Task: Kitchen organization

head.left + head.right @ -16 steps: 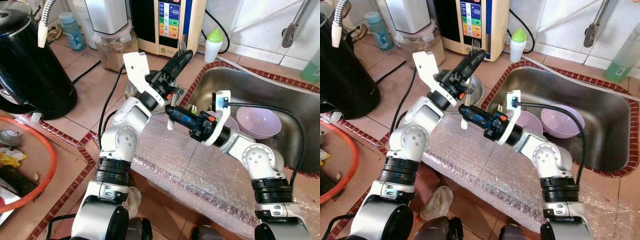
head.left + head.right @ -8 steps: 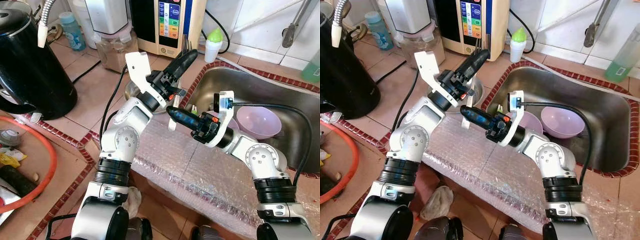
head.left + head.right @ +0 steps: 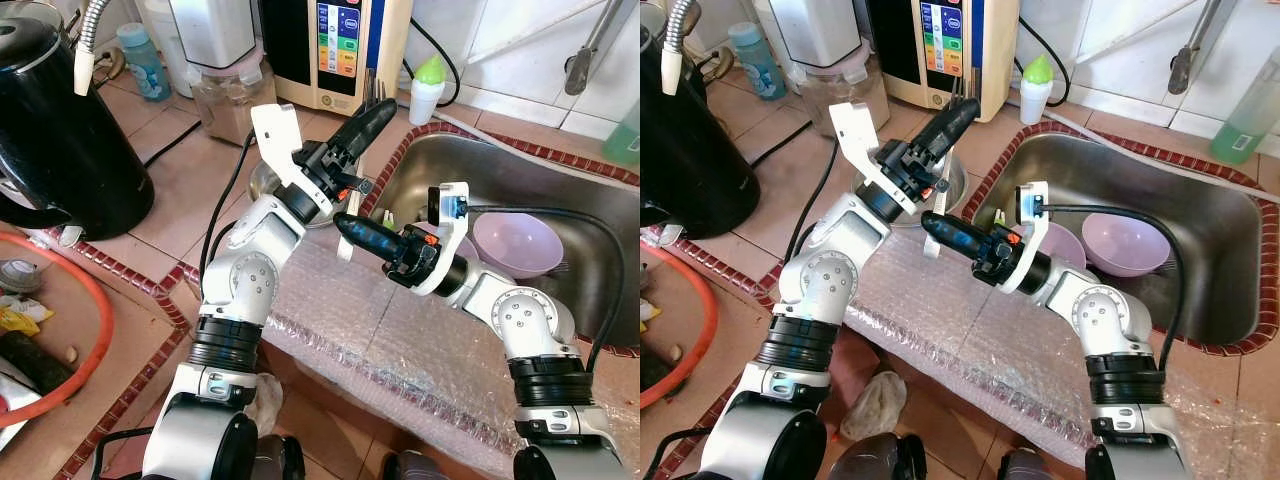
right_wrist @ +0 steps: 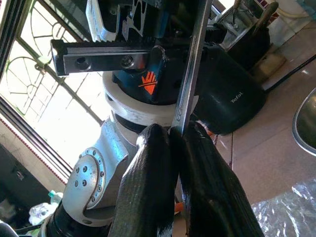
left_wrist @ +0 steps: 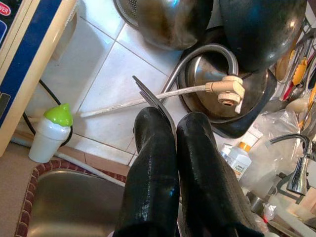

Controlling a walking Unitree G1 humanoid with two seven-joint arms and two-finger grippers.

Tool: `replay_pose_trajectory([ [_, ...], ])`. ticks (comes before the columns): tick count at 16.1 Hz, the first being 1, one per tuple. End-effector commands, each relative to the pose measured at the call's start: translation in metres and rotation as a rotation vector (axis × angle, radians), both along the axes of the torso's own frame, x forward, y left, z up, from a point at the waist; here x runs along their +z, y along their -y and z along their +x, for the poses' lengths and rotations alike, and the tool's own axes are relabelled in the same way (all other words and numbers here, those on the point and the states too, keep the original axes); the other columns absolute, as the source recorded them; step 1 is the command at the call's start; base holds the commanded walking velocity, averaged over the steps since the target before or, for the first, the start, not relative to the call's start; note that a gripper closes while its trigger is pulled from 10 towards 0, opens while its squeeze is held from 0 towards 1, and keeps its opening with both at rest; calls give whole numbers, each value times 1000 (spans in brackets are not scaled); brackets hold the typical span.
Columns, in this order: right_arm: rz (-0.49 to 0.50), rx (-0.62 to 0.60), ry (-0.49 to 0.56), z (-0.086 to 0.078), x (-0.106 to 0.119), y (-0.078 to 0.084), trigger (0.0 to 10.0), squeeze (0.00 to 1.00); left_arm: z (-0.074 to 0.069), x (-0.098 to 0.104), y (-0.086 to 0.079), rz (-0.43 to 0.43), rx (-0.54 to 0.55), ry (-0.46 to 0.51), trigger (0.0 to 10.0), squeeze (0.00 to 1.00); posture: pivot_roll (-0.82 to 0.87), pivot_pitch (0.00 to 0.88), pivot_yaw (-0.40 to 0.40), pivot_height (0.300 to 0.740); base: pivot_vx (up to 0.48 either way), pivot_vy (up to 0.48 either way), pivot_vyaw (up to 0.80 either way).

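Observation:
A metal fork (image 5: 148,94) is held between both grippers above the counter, beside the sink's left rim. My left gripper (image 3: 380,108) is shut on its upper part, and the tines (image 3: 371,88) stick out past the fingertips toward the back wall. Just below, my right gripper (image 3: 342,222) points left and is shut on the fork's handle (image 4: 192,64). The handle's pale end (image 3: 929,245) hangs under the right fingers. In the left wrist view the two black fingers (image 5: 148,148) press together around the fork.
The steel sink (image 3: 560,180) on the right holds two purple bowls (image 3: 515,240). Bubble wrap (image 3: 400,340) covers the counter in front. A steel bowl (image 3: 958,185) sits under the left arm. A black kettle (image 3: 60,130), a blender (image 3: 225,70), a microwave and a green-capped bottle (image 3: 427,88) line the back.
Both grippers have drifted slightly to the right with the fork between them; the left gripper rose a little, and the tines still show past its tips.

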State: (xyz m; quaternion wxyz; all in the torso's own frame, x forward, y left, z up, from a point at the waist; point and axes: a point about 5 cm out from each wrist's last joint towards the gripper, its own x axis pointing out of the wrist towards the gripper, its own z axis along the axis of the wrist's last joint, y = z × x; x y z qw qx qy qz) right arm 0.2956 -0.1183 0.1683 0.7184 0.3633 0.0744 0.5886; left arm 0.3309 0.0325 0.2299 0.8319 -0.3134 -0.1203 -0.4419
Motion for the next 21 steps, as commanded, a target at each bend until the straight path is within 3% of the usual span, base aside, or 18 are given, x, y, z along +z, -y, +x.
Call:
replay_pose_trajectory([
  [1,-49,-24,-8,1,-6,-1,0,0,-3,0,14,-4,-42,-8,10000,1000,-113,69,94,740,0,0,0],
  [4,-88,-117,-8,10,-11,1,0,0,-1,-6,13,29,-38,-12,10000,1000,-114,67,95,740,0,0,0],
  [11,-207,-413,44,37,-10,17,0,0,5,-23,5,201,-5,-3,10000,1000,-108,64,92,740,0,0,0],
  [15,-272,-688,63,62,-2,40,0,0,2,-39,-8,288,-3,-18,10000,1000,-107,62,92,740,0,0,0],
  [17,-366,-865,31,73,-7,60,0,0,-2,-46,-11,319,4,-39,10000,1000,-99,61,90,740,0,0,0],
  [20,-614,-1026,-105,77,-36,81,0,0,-9,-52,-14,364,-5,-48,10000,1000,-89,62,86,740,0,0,0],
  [21,-718,-1081,-152,75,-50,89,10000,0,-11,-57,-18,412,0,-57,10000,1000,-84,62,86,740,0,0,0],
])
